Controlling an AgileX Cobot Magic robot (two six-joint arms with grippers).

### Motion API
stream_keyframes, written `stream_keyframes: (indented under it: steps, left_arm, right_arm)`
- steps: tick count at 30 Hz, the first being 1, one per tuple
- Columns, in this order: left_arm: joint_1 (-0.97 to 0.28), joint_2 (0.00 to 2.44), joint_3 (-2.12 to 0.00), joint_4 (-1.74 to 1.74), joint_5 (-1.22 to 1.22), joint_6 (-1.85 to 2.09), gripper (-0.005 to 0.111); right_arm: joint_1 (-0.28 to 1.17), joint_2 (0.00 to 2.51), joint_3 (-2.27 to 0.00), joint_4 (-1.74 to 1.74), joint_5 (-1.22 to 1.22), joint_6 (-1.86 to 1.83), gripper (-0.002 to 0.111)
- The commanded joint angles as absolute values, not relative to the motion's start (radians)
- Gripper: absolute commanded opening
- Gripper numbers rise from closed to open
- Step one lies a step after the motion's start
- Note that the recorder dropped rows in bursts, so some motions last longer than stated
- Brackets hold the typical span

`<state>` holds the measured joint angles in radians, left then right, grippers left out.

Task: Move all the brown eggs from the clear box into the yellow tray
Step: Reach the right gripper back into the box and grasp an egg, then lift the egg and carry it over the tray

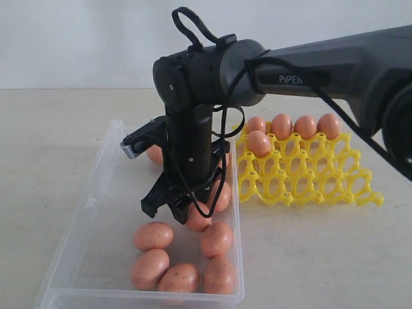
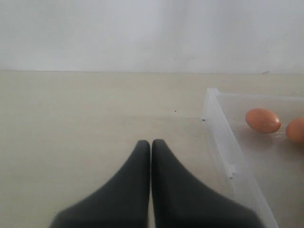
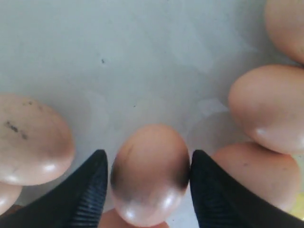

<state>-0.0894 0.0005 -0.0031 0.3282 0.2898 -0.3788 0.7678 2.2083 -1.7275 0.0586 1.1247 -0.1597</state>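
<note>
Brown eggs [image 1: 153, 235] smooth, pinkish, some dark-speckled; right fingers [image 3: 90, 190] parted astride one in clear box [image 1: 109, 206]; left fingers [image 2: 133, 190] closed, empty.

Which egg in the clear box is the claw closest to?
The egg sitting right between the right gripper's fingers; the other eggs lie outside them.

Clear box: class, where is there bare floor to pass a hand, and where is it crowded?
In the clear box, bare floor runs along the wall farthest from the yellow tray. Crowded: the tray-side half, where brown eggs pack around the right tool.
</note>
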Motion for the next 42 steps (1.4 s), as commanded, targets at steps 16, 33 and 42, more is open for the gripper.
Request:
stream_keyframes:
  steps: [16,33,42]
  left_arm:
    - [-0.091,0.000,0.000,0.332,0.292,-0.386,0.001]
    - [-0.091,0.000,0.000,0.332,0.292,-0.386,0.001]
    - [-0.091,0.000,0.000,0.332,0.292,-0.386,0.001]
  right_arm:
    - [0.767,2.202,-1.757,0.072,1.154,-0.165,0.000]
    - [0.767,1.977,-1.776,0.078,0.835,0.027,0.000]
    - [0.767,1.762,-1.355,0.149,0.034,0.053,0.000]
